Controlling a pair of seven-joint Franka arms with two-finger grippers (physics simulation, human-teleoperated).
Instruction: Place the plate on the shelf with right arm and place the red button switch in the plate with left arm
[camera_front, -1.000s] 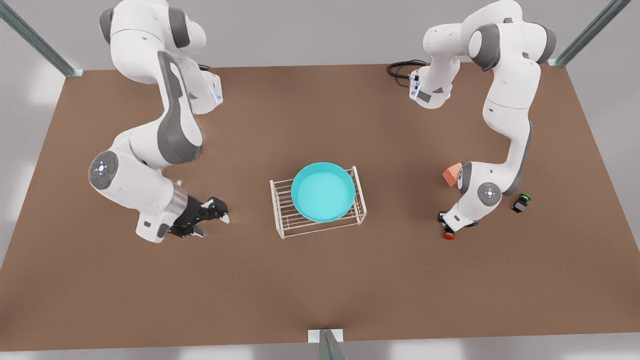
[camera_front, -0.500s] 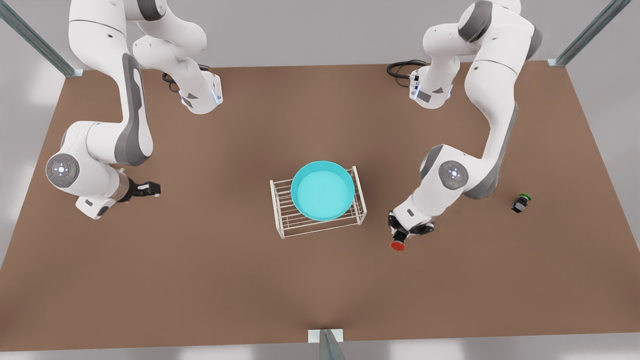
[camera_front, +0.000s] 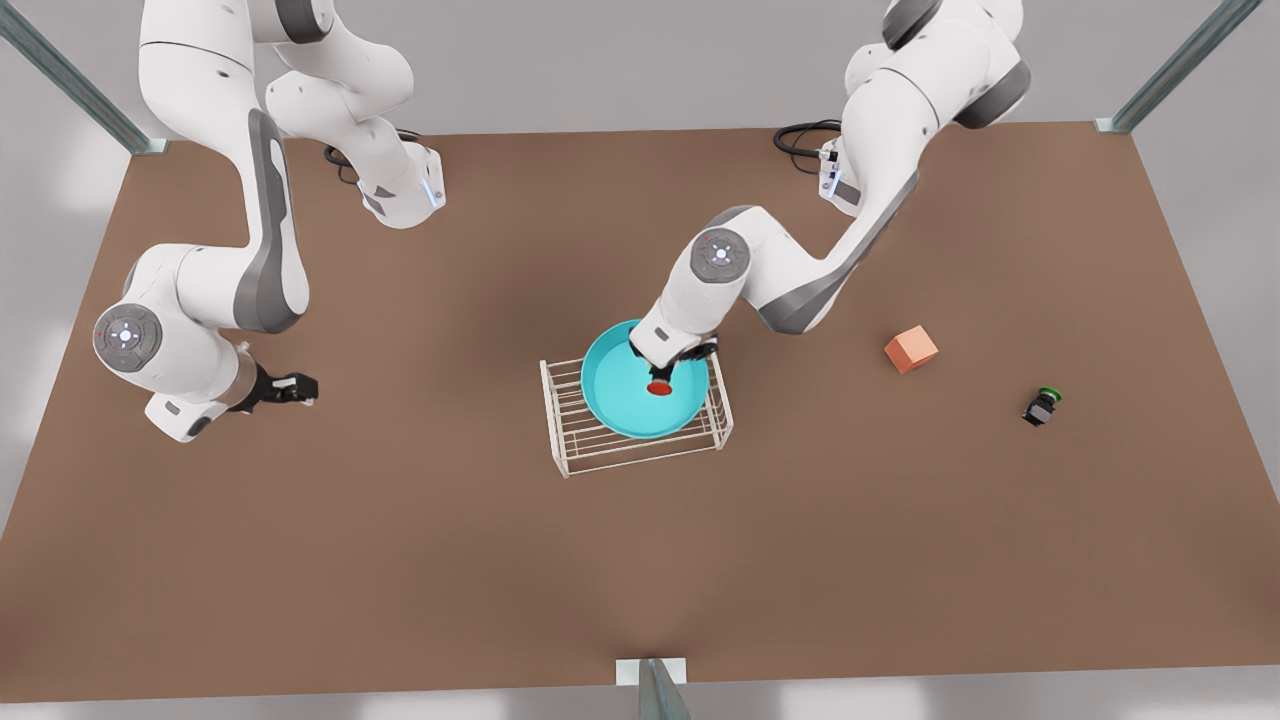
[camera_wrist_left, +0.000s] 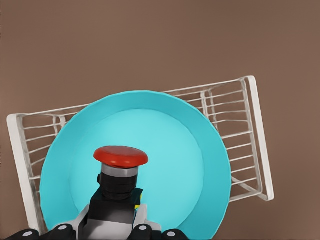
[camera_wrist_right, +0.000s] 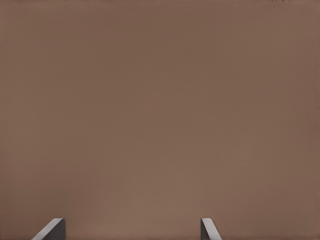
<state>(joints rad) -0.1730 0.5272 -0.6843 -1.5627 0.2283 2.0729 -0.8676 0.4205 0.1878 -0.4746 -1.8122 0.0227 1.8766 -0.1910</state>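
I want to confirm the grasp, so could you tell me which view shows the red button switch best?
The left wrist view: the red button switch appears close up, its body held in the left pincer above the plate. In the front view it is a small red dot.

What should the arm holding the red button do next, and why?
Probably lower a little and open its jaws. The left gripper holds the red button switch over the plate, which sits on the shelf. The right gripper waits aside, open.

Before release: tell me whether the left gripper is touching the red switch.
Touching. In the left wrist view the left gripper has its fingers clamped on the red switch body, above the plate.
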